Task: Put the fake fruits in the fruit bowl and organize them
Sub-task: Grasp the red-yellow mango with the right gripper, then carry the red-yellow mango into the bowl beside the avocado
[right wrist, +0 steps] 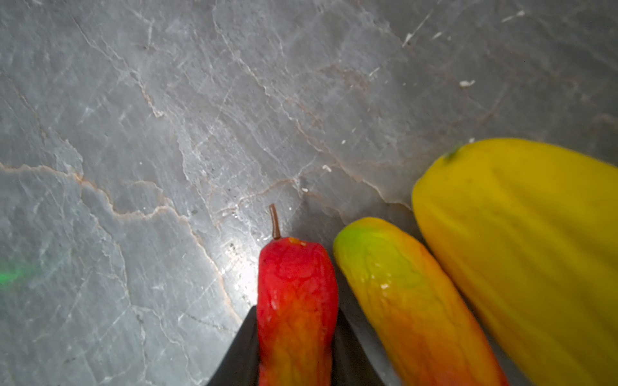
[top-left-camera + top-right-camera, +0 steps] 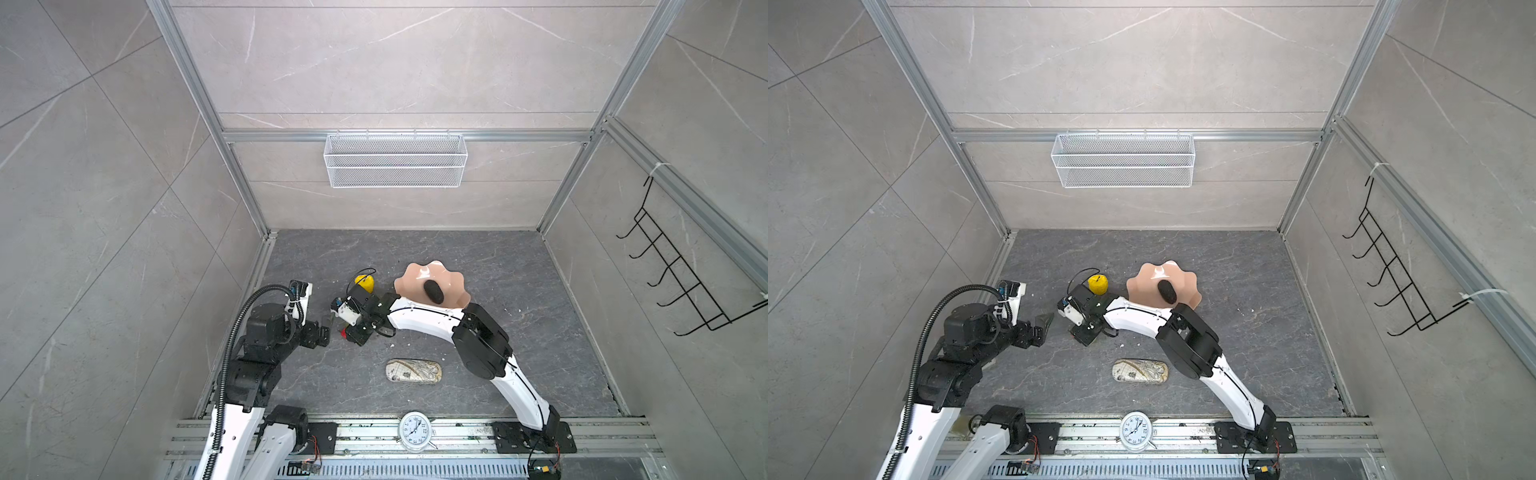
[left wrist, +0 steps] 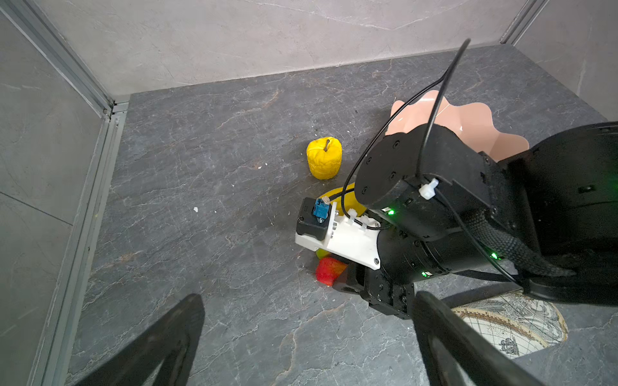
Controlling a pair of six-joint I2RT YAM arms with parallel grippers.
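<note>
Pinching red mango (image 1: 296,277), right tool (image 1: 294,314); clock (image 2: 415,431) dial marked 12.

Pretty plain boxed-in setup: pale grey marble-look tile walls (image 2: 395,62) on three sides, framed by aluminium rails (image 2: 270,136). The worktop (image 2: 519,291) is darker grey stone with thin light veins. A white wire mesh basket (image 2: 395,166) hangs off the back rail, a black wire hook rack (image 2: 681,278) is on the right wall, and a small white clock (image 2: 414,430) lies on the front rail. Light's soft and even.
</note>
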